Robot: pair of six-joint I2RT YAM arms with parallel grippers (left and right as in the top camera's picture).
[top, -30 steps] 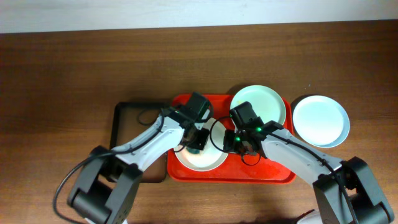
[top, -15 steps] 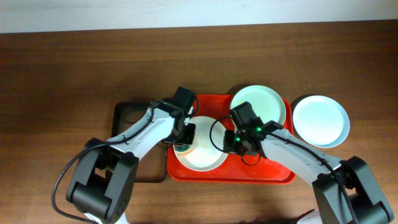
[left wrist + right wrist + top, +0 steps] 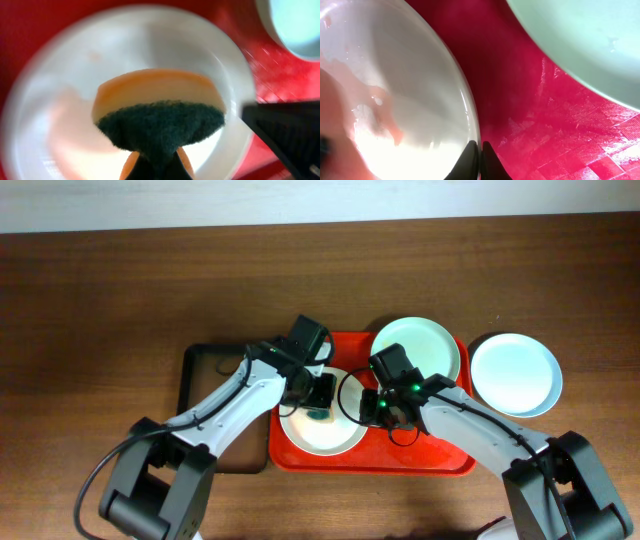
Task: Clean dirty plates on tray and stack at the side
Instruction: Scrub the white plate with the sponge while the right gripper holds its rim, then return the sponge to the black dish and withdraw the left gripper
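No writing shows anywhere; left claw (image 3: 155,167) grips a sponge (image 3: 159,122) over the white plate (image 3: 335,438); right claw (image 3: 479,160) pinches that plate's right rim on the red tray (image 3: 440,455).

The left gripper (image 3: 318,402) with its sponge (image 3: 316,414) has been swung from the white plate's (image 3: 325,435) left edge back toward its centre, near its position a second ago.

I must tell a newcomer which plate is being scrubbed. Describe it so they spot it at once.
Find the red tray on the wooden table. Two plates sit on it: take the white plate at its left end. Unlike the pale green plate, it has a sponge pressed on it.
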